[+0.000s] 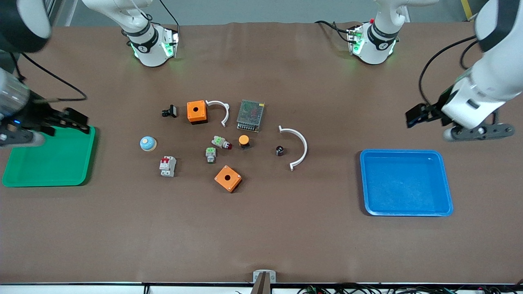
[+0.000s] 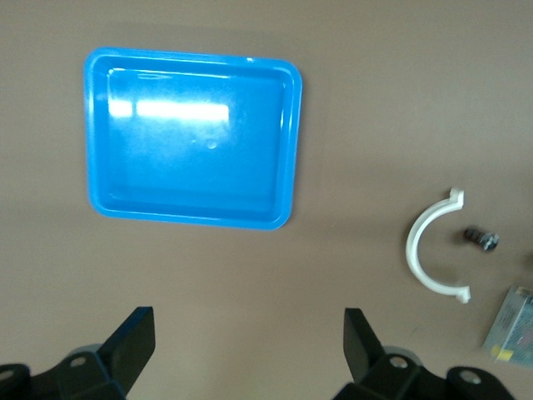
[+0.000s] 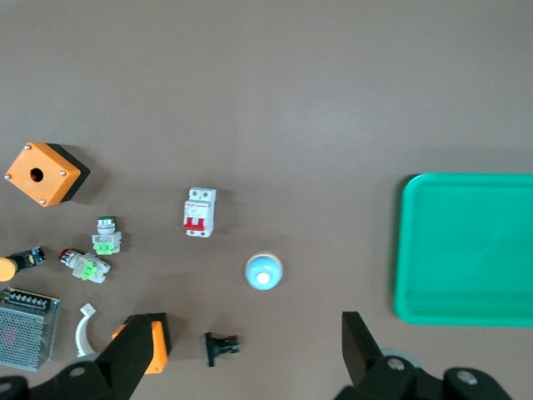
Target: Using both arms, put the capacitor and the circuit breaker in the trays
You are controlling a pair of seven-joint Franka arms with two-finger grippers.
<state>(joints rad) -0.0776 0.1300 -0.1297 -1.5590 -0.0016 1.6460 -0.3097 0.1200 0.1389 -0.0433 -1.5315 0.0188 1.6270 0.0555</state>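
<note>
The capacitor [image 1: 279,150], a tiny black cylinder, stands beside a white curved clamp [image 1: 297,146] near the table's middle; it also shows in the left wrist view [image 2: 481,239]. The circuit breaker [image 1: 168,166], white-grey with red levers, lies toward the right arm's end and shows in the right wrist view [image 3: 200,212]. My left gripper [image 1: 416,115] hangs open and empty in the air over the table beside the blue tray [image 1: 404,183]; its fingers [image 2: 133,342] stand wide apart. My right gripper [image 1: 77,120] is open and empty over the green tray's [image 1: 49,163] edge.
Two orange boxes [image 1: 196,111] [image 1: 228,178], a metal power supply [image 1: 250,115], a second white clamp [image 1: 220,110], two grey-green push buttons [image 1: 220,142] [image 1: 210,154], an orange-capped button [image 1: 244,141], a black clip [image 1: 169,111] and a blue dome [image 1: 147,143] lie around the middle.
</note>
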